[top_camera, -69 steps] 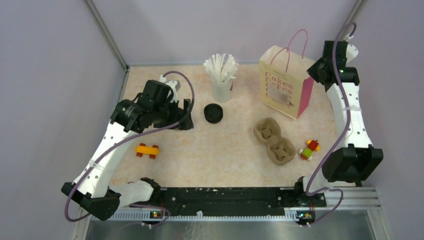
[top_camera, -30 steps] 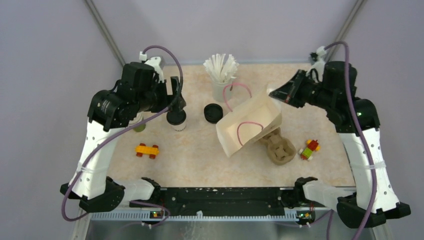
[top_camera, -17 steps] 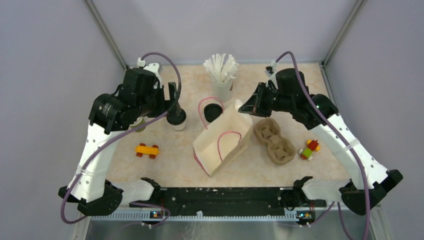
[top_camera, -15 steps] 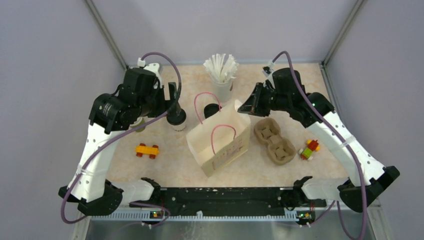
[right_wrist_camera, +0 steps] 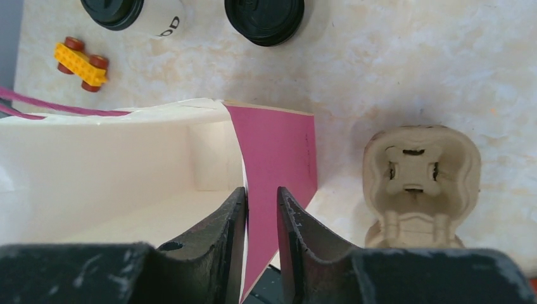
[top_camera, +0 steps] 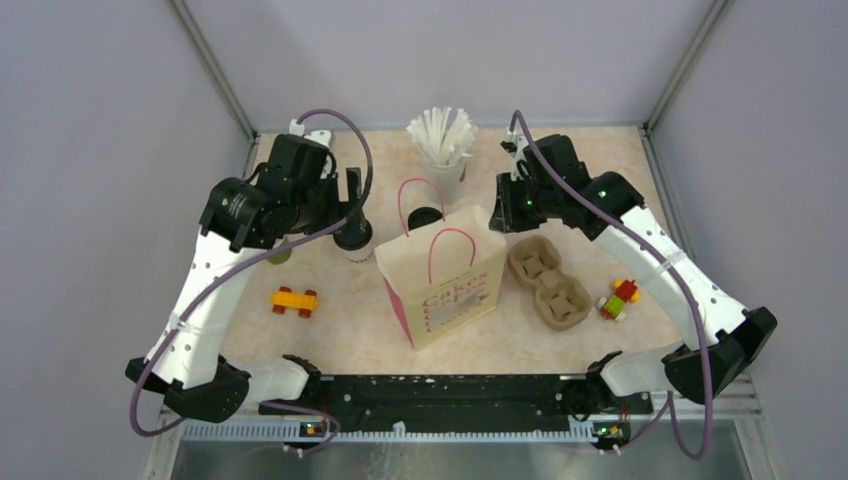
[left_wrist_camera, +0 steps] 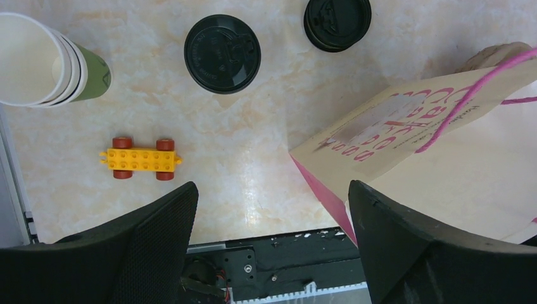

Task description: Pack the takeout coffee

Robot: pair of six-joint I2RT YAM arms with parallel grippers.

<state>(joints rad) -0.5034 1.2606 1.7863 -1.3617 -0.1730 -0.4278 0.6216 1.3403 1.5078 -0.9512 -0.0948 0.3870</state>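
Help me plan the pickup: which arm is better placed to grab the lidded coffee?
Left. The left gripper hangs open beside the coffee; the right gripper straddles a wall of the paper bag, farther away.

The paper bag [left_wrist_camera: 437, 164] carries pink lettering reading "Cakes", and the takeout coffee [right_wrist_camera: 144, 12] shows "OD" on its wall.

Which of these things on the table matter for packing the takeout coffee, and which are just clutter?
For the job: takeout coffee, paper bag, likely the pulp cup carrier.
Lying about: yellow toy car, red-green blocks, spare lids, cup stack, straws.
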